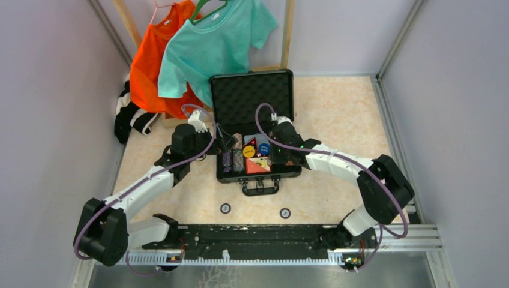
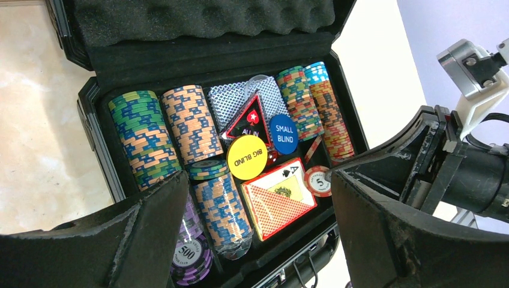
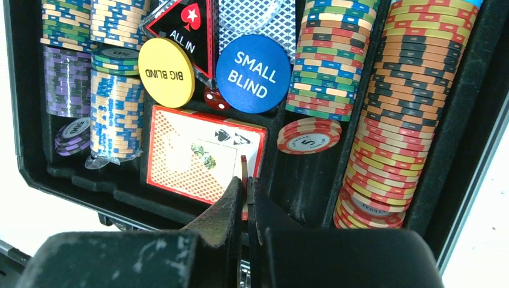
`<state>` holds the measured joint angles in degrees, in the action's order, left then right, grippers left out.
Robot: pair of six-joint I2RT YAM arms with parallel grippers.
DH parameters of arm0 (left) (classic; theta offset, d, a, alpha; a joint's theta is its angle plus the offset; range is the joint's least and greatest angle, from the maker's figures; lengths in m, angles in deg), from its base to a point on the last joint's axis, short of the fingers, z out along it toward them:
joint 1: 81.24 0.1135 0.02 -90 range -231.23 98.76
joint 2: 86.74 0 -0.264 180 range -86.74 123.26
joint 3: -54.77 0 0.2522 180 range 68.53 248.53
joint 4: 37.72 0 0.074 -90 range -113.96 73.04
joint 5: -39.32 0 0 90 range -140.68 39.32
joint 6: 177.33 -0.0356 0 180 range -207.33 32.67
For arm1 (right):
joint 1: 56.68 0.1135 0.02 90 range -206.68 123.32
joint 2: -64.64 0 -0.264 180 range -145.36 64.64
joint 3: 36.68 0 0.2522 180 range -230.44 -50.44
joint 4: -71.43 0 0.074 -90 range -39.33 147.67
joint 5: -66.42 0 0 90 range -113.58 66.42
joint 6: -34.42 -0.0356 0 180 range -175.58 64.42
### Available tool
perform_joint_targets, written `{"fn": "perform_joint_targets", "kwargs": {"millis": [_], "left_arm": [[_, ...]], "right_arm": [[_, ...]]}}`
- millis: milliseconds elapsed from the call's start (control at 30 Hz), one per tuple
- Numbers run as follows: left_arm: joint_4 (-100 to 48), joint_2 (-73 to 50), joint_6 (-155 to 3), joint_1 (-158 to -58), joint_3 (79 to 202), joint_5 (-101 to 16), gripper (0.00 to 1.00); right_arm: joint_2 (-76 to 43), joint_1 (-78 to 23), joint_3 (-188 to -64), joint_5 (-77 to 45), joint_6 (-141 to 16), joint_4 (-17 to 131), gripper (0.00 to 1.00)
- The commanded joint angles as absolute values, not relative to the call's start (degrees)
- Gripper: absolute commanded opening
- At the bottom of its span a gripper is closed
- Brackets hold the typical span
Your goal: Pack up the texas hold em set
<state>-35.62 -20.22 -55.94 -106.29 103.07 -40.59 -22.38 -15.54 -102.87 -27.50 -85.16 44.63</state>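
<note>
One black case (image 1: 252, 96) is shown on one counter (image 1: 336, 120). Counted inside it:
- six rows of chips (image 3: 390, 114) laid on edge
- three short flat piles (image 3: 309, 135)
- one yellow button (image 3: 166, 72) and one blue button (image 3: 252, 73)
- one triangular marker (image 3: 183, 30)
- one card box (image 3: 204, 156)
- one blue-backed deck (image 2: 240, 99)
- one visible red die (image 3: 216, 99)
- one chip (image 3: 243, 163) pinched on edge in the right claw (image 3: 245, 180)

Two loose chips (image 1: 225, 208) are seen outside the case, and two shirts (image 1: 216, 42) are hung behind it.

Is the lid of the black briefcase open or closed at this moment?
Open. The foam-lined lid stands up behind the base, and the chips and card box inside show.
</note>
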Motion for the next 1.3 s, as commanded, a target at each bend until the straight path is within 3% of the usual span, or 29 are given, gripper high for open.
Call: {"fn": "perform_joint_targets", "kwargs": {"millis": [0, 667, 1267], "left_arm": [[-37.49, -21.3, -56.17, -106.76, 102.81, -40.57, 0.93], [-37.92, -21.52, -56.46, -107.14, 102.87, -39.12, 0.93], [-38.86, -19.97, -58.46, -107.82, 103.4, -38.07, 0.94]], "right_arm": [[-19.43, -15.2, -102.9, -28.86, -84.63, 44.3, 0.0], [-18.02, -17.28, -104.22, -38.93, -82.8, 38.25, 0.0], [-14.76, -17.28, -102.18, -29.64, -64.6, 44.51, 0.0]]}}
